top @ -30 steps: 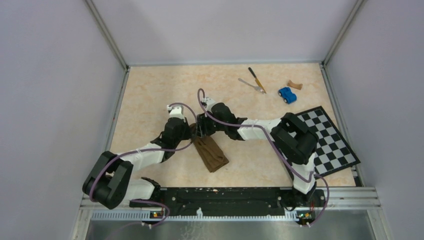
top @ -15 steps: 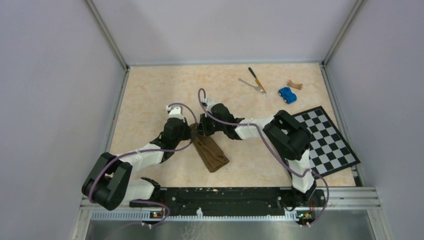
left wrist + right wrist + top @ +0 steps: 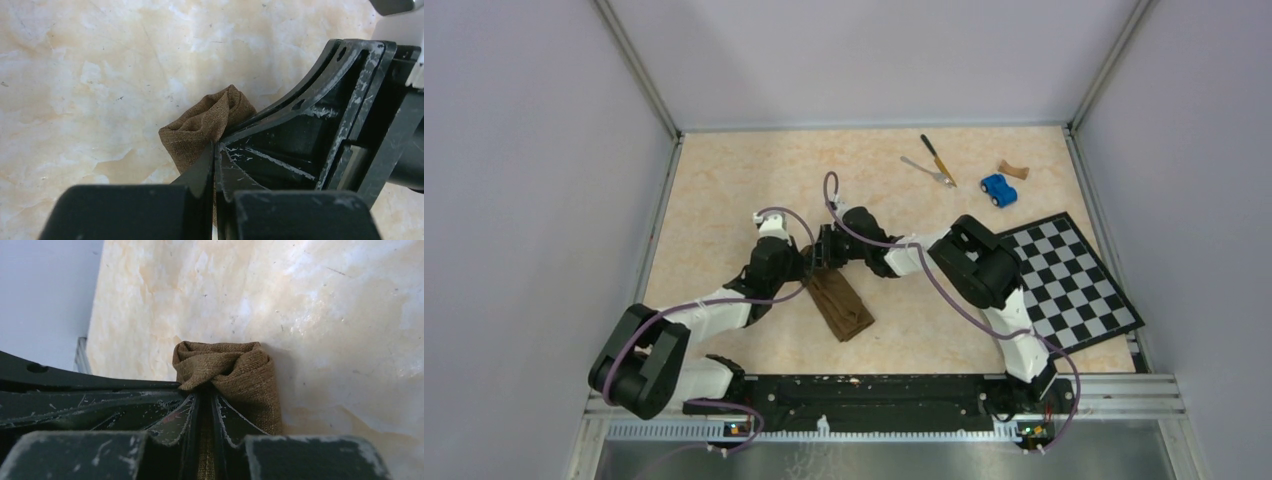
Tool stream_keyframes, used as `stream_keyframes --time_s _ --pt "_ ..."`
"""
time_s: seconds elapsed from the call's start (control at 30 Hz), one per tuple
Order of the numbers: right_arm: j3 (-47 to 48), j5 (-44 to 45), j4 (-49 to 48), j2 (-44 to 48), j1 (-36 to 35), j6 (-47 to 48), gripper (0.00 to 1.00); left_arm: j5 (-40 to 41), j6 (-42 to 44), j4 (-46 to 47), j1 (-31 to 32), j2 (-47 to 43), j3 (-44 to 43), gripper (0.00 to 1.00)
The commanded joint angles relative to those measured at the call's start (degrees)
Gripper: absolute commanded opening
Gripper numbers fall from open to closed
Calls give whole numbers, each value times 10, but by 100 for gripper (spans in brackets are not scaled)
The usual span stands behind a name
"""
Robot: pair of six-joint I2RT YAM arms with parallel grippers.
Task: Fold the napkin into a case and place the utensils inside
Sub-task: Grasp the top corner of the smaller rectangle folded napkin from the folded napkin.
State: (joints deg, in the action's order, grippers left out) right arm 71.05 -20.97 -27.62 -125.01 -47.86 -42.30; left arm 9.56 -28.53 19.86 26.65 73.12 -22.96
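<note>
The napkin (image 3: 842,308) lies on the table (image 3: 724,190) as a long, narrow brown strip. It slants from the two grippers down toward the near edge, and its far end is bunched up where the grippers meet. The left gripper (image 3: 214,150) is closed on that far end: in its wrist view the fingertips press together on a fold of cloth, and a puckered lump bulges just past them. The right gripper (image 3: 202,390) is clamped tight on the same end from the other side. Cloth shows in the thin slit between its fingers, and a rolled bunch stands out beyond the tips. The two grippers sit just beside each other; the right one's black frame fills the right of the left wrist view. The knife (image 3: 937,158) and fork (image 3: 927,171) lie on the far right of the table, well apart from the napkin, with their near ends meeting in a narrow V. A blue car (image 3: 998,189) sits just to their right, and a checkered board (image 3: 1074,280) lies nearer, at the right edge.
</note>
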Motion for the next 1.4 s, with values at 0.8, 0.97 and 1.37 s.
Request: stream_keyframes --time_s 0.8,0.97,1.37 --pt "32 -35 -46 -47 21 -83 2 -194 -147 -46 -161 97 -51 33" --pt "106 -39 -15 -79 9 -84 4 -194 -155 -21 -128 110 -34 32" --pt "26 -35 45 19 17 -48 30 -155 -122 -136 -145 -7 -37 55"
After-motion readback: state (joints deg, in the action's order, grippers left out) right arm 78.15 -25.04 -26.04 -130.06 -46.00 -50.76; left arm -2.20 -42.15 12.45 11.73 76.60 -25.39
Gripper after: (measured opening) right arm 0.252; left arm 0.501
